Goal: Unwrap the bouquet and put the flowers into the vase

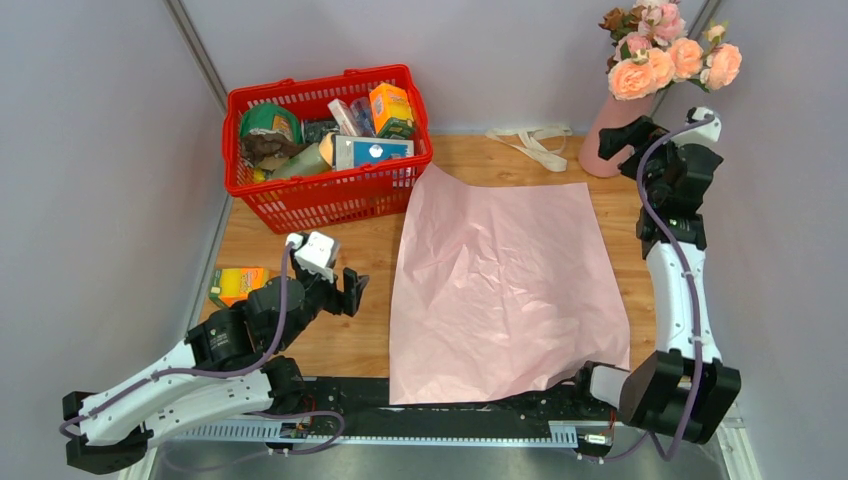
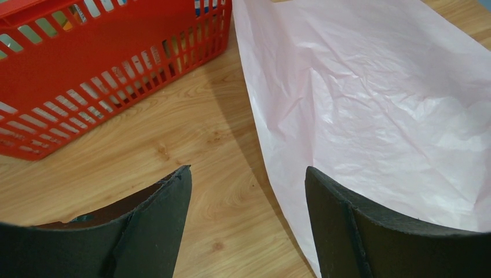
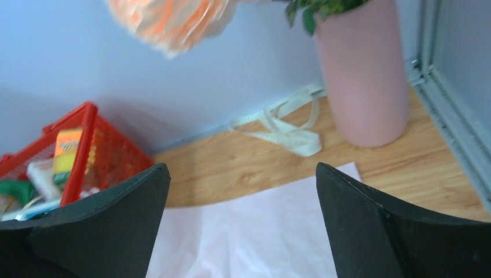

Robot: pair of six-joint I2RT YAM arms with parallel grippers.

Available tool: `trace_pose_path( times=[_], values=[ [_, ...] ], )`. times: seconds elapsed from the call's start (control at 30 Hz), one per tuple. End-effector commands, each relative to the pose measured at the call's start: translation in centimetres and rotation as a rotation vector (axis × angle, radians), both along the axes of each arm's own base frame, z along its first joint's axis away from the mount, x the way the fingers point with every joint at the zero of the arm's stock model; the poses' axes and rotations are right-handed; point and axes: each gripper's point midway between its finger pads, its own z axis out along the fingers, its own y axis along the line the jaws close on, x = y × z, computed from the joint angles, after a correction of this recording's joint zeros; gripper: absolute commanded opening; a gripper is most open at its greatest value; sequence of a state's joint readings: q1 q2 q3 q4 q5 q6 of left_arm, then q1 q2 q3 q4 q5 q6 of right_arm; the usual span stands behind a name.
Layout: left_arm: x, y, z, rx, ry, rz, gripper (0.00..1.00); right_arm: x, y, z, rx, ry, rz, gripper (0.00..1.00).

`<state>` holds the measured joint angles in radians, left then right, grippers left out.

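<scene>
The bouquet is undone. Its pale pink and peach flowers [image 1: 665, 55] stand in the salmon-pink vase [image 1: 604, 140] at the back right corner. The pink wrapping paper [image 1: 500, 280] lies spread flat on the middle of the table, and the cream ribbon [image 1: 532, 143] lies loose behind it. My right gripper [image 1: 620, 140] hangs open just beside the vase with nothing between its fingers. In the right wrist view the vase [image 3: 362, 75] is ahead on the right, a peach bloom [image 3: 173, 20] above, and the gripper [image 3: 242, 168] is over the paper's far edge. My left gripper [image 1: 345, 290] is open and empty at the paper's left edge [image 2: 248, 174].
A red basket [image 1: 330, 150] full of groceries stands at the back left, close ahead of the left gripper [image 2: 87, 69]. A yellow-orange box [image 1: 237, 284] lies by the left wall. Grey walls close in on both sides and the back.
</scene>
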<state>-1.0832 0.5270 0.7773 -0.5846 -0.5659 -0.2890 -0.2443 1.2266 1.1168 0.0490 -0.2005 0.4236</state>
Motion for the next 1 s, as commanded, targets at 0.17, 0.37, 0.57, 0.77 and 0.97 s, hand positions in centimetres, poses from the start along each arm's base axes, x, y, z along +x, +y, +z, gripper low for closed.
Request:
trace_pose_path(
  times=[0.17, 0.37, 0.57, 0.77, 0.97],
  values=[
    [-0.1, -0.2, 0.8, -0.072, -0.005, 0.006, 0.80, -8.1, 10.7, -5.5, 0.056, 0.209, 0.420, 1.00],
    [-0.8, -1.8, 0.5, -0.203, 0.085, -0.006, 0.80, -12.4, 17.6, -7.6, 0.039, 0.268, 0.591, 1.00],
    [-1.2, -3.3, 0.8, -0.304, 0.137, -0.028, 0.79, -16.2, 21.7, -8.6, 0.042, 0.294, 0.760, 1.00],
    [-1.2, -3.9, 1.0, -0.382, 0.134, -0.033, 0.80, -18.4, 21.6, -8.5, 0.024, 0.261, 0.788, 1.00],
    [-1.1, -3.6, 0.5, -0.364, 0.142, -0.016, 0.80, -19.8, 21.5, -8.6, 0.024, 0.259, 0.808, 1.00]
  ],
)
